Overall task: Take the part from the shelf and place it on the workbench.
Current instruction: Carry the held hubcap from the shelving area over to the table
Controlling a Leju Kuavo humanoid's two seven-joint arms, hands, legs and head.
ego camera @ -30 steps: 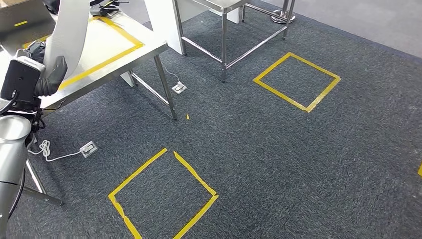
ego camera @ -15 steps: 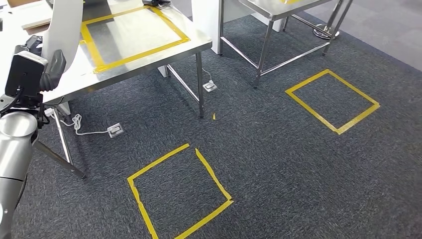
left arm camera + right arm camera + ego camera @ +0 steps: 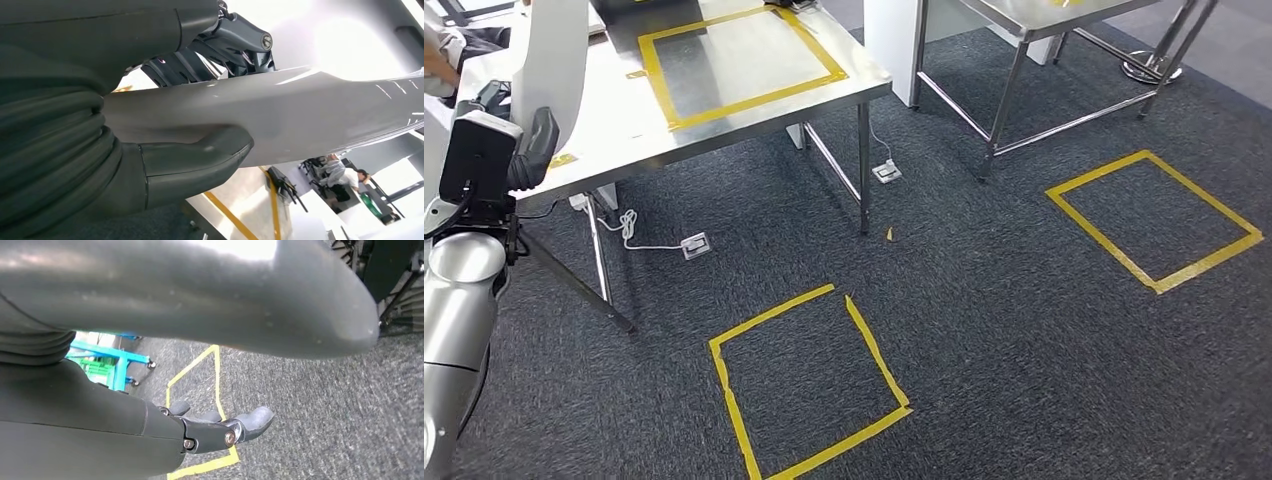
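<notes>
The part (image 3: 550, 58) is a long white curved panel, standing upright at the left edge of the head view. My left hand (image 3: 528, 150) grips its lower end. In the left wrist view the thumb (image 3: 200, 157) presses on the pale panel (image 3: 310, 112) with the dark fingers (image 3: 225, 45) on its other side. The workbench (image 3: 624, 125) is a steel table with a yellow tape rectangle (image 3: 742, 55), right behind the held part. My right hand (image 3: 165, 427) hangs over the carpet, fingers apart and holding nothing.
A second steel table (image 3: 1044, 15) and a white post (image 3: 894, 40) stand at the back. Yellow tape squares (image 3: 809, 385) (image 3: 1154, 220) mark the dark carpet. Floor sockets (image 3: 694, 245) (image 3: 886, 172) and a white cable lie under the workbench. A person (image 3: 345, 175) sits far off.
The camera has moved: the whole scene has shifted right and turned, so the workbench and its tape rectangle now show more fully. My left hand still grips the white part.
</notes>
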